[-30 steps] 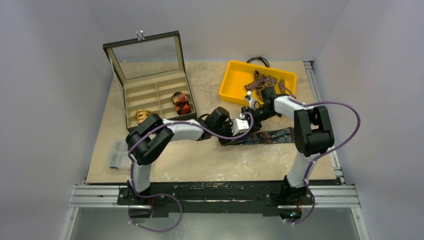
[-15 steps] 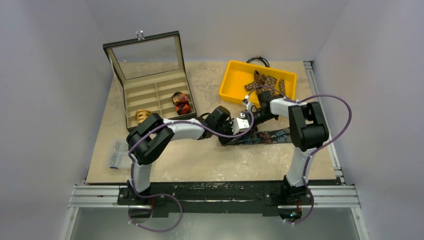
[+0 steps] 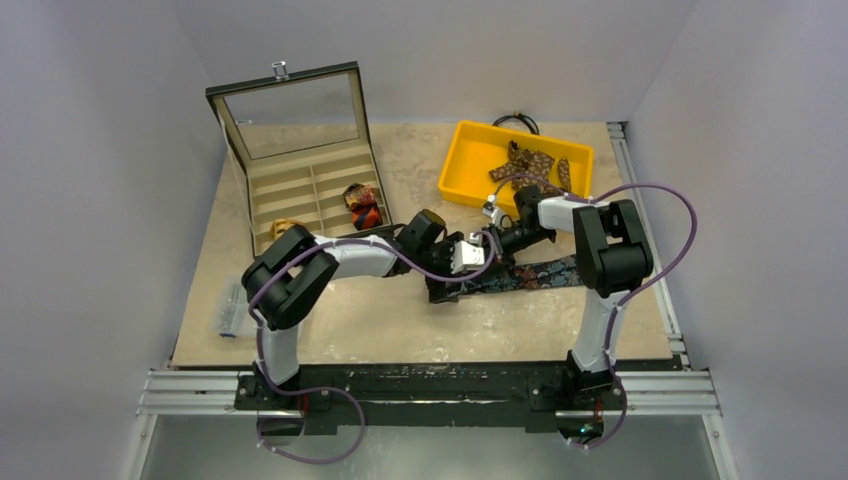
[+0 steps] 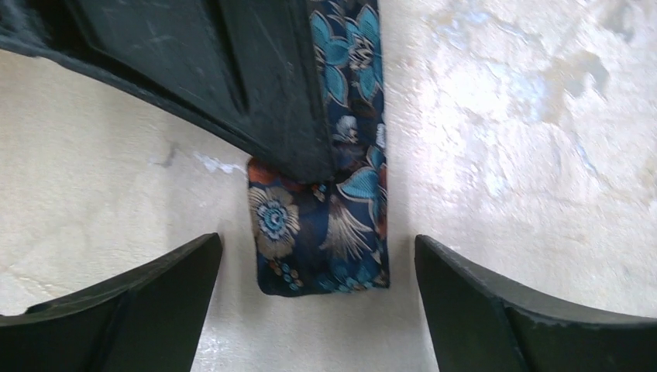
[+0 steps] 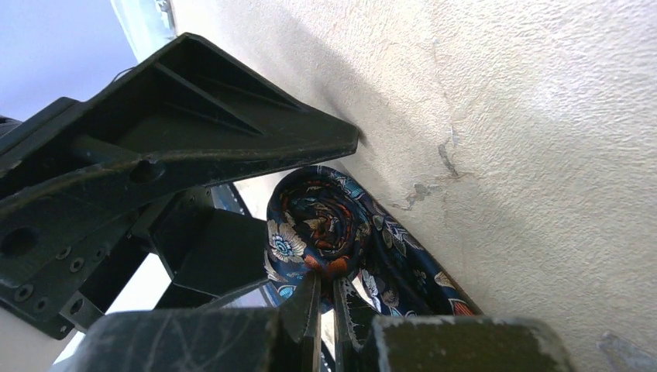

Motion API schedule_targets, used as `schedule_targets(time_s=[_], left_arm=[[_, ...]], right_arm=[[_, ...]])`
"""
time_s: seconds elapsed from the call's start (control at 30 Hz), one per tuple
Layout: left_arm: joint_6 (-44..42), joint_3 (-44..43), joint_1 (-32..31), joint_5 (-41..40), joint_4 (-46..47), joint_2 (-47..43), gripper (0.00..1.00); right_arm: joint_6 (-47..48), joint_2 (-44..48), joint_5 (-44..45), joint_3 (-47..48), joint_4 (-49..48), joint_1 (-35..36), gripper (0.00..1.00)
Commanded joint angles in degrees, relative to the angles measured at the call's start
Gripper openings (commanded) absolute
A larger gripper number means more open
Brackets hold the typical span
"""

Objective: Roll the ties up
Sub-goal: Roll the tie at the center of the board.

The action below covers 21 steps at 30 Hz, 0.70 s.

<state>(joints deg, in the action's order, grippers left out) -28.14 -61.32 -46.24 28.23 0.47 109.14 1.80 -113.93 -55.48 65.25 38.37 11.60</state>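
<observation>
Beige, mottled stone-look tabletop (image 3: 400,330) fills the overhead view, closed in by pale walls. An open compartment box with a glass lid (image 3: 300,170) stands at 10 o'clock, with a red-orange coil (image 3: 362,205) and a tan coil (image 3: 285,230) already in its slots. At 1 o'clock a yellow bin (image 3: 470,165) holds brown patterned ties (image 3: 530,160) in a loose heap. Both arms meet near the table's middle over the navy floral tie (image 3: 545,273), which lies flat on the surface. Its long axis runs roughly from 9 to 3 o'clock, the far end tipped slightly toward 2. The started roll sits at the 9 o'clock end and the free length points away toward the right arm's side. The right gripper (image 5: 325,291) is clenched, nipping the fabric at the edge of the small coil (image 5: 325,221). The left gripper (image 4: 318,256) is released, its jaws spread wide either side of the tie's rolled end and touching nothing. To do this step well, the right pinch probably needs to stay at the coil's edge. Turning it along the tie's own line should let each wrap land squarely on the last. The left jaws could close lightly on the roll's sides to stop it telescoping or springing loose.
</observation>
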Motion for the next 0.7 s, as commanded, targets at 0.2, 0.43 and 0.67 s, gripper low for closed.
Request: schedule_targets(time_s=[0.2,0.43,0.67], left_arm=[[-1.2,-3.8,-0.3,8.0,-5.7,-0.5,0.9],[-2.0,-9.9,-1.8,5.2,-10.1,4.6,0.64],[-3.3,-7.9,-1.9,3.6,-11.5,4.6,0.5]], right_arm=[[4.8,1.3,8.7,-2.2,-2.4,0.3,0.0],[6.5,2.1,8.3,-2.9,-2.1,0.3,0.0],[8.4,2.0,8.3,-2.1,-1.5,0.3,0.0]])
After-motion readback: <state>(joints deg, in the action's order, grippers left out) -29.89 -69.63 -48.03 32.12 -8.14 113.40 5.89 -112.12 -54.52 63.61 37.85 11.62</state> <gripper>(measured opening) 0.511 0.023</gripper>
